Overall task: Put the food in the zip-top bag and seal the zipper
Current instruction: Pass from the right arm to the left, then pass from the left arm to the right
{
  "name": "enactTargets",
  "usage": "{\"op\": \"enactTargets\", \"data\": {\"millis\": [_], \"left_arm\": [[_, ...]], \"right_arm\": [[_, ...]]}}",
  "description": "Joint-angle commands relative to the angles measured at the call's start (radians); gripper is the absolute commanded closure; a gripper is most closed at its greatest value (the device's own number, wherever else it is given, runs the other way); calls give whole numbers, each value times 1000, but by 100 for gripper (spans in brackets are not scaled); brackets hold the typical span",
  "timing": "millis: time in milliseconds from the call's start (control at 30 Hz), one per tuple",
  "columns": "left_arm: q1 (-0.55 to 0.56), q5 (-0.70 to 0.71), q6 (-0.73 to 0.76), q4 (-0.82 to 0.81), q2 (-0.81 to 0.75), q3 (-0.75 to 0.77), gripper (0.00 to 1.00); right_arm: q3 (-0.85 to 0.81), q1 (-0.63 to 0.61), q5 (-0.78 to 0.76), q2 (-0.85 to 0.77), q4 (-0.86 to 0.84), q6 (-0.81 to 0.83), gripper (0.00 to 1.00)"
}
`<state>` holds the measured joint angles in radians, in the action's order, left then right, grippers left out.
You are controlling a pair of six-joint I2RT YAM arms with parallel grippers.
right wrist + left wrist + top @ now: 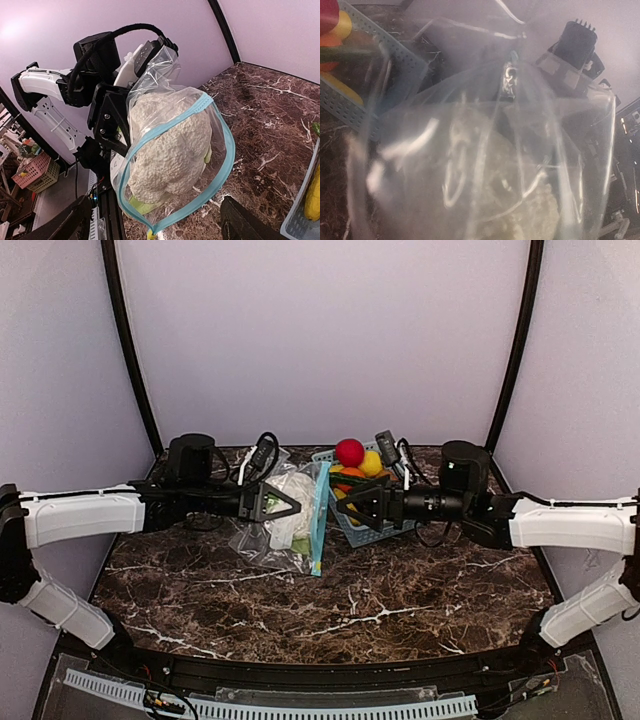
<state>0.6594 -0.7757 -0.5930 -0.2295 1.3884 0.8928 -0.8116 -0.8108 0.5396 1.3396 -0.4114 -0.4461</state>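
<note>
On the dark marble counter (400,610) the left tool (285,502) grips the zip-top bag (255,540), cauliflower (170,145) inside; its zipper (220,170) mouth faces right toward the nearer right tool (345,502), spread empty; the banana (312,195) lies in the basket (390,530).

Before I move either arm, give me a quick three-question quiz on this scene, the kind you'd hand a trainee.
1. True or false: the cauliflower is already inside the zip-top bag.
2. The zipper is: A) pressed shut along its whole length, B) gaping open in a loop, C) folded out of sight beneath the bag.
3. Fill in: the red ball-like fruit lies in the light-blue ____.

Key: 1 true; 2 B; 3 basket.
</note>
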Motion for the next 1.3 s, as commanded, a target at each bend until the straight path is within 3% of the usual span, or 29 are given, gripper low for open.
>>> {"op": "enactTargets", "data": {"millis": [0,100,300,433,1033,1267], "left_arm": [[-1,-20,-22,-50,-54,-22,70],[0,-48,-33,-88,-61,-25,70],[0,-94,-54,-138,-77,-33,70],[0,-107,-62,-154,-93,-45,70],[0,-133,-111,-232,-96,-78,70],[0,-120,-97,-212,-88,-87,70]], "right_arm": [[30,1,-12,-20,15,-6,13],[37,1,8,11,-11,-40,18],[26,0,47,85,-97,-91,43],[-5,0,76,122,-113,-97,52],[-113,-5,125,232,-85,-72,72],[-122,-5,180,238,-122,-87,85]]}}
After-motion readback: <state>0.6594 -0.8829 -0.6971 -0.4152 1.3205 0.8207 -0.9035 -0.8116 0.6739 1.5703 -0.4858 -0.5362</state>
